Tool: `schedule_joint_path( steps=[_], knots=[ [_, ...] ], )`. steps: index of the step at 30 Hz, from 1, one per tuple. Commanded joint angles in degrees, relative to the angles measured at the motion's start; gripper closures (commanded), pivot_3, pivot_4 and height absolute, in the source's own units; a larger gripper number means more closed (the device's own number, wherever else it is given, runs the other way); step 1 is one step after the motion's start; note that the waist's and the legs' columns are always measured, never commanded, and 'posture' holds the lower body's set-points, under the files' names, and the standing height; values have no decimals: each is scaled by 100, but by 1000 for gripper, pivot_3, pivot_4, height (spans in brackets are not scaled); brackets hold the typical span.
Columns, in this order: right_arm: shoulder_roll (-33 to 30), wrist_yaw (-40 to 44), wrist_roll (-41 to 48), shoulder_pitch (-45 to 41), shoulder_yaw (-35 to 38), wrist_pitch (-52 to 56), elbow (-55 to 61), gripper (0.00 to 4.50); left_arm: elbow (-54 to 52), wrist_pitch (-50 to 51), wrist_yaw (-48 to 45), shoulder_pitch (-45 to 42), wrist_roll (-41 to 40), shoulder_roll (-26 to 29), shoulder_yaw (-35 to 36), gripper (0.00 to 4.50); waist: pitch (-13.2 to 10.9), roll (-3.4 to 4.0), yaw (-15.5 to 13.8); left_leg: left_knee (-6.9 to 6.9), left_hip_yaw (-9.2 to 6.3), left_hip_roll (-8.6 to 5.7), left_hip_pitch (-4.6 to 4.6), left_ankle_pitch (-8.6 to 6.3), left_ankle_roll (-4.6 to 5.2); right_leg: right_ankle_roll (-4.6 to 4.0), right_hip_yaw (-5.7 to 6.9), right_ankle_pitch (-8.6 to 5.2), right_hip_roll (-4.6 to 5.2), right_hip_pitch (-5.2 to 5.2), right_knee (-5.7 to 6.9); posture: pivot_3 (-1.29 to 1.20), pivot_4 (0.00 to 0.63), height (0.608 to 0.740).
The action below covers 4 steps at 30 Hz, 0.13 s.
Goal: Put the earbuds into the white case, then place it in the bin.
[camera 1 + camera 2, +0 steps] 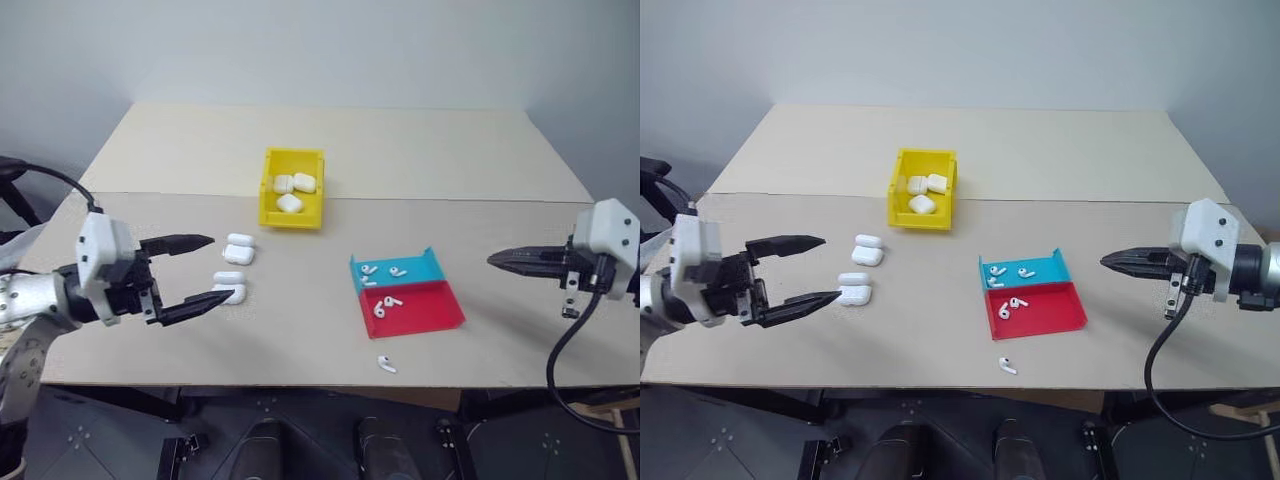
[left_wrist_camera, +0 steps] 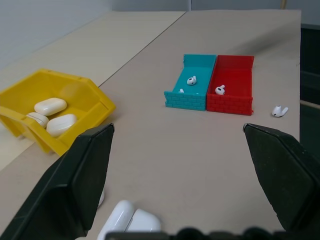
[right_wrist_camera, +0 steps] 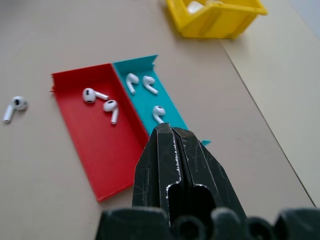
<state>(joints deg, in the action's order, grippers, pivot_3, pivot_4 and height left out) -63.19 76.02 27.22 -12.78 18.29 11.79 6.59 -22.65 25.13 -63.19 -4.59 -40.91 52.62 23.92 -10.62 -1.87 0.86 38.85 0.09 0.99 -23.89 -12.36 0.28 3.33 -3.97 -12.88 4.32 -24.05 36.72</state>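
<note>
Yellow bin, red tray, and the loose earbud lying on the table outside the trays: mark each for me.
yellow bin (image 1: 277, 214): left eye view, front wall.
red tray (image 1: 425, 308): left eye view, bare floor.
loose earbud (image 1: 386, 364): left eye view, its white body, on the table nearer the robot than the trays.

Head pair overlooks table; wrists close, low.

My right hand is squeezed shut above the tan worktop. Small white plastic earbuds lie in the flat red tray and blue tray.
</note>
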Motion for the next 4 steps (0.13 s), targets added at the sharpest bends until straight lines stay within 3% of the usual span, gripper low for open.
schedule_joint_path(
  steps=[1,4],
  knots=[
    [-59,128,28,-134,16,-166,-12,4500,-201,66,94,-45,-197,42,215,19,0,0,3,0,0,0,0,0,0,0,0,0,0,0,0,0,150,740],
    [-40,135,-1,-205,-26,-172,-53,4500,-229,4,175,-61,-124,22,209,19,0,0,6,-1,2,0,0,0,0,0,-1,0,0,-2,0,0,150,740]
  ],
)
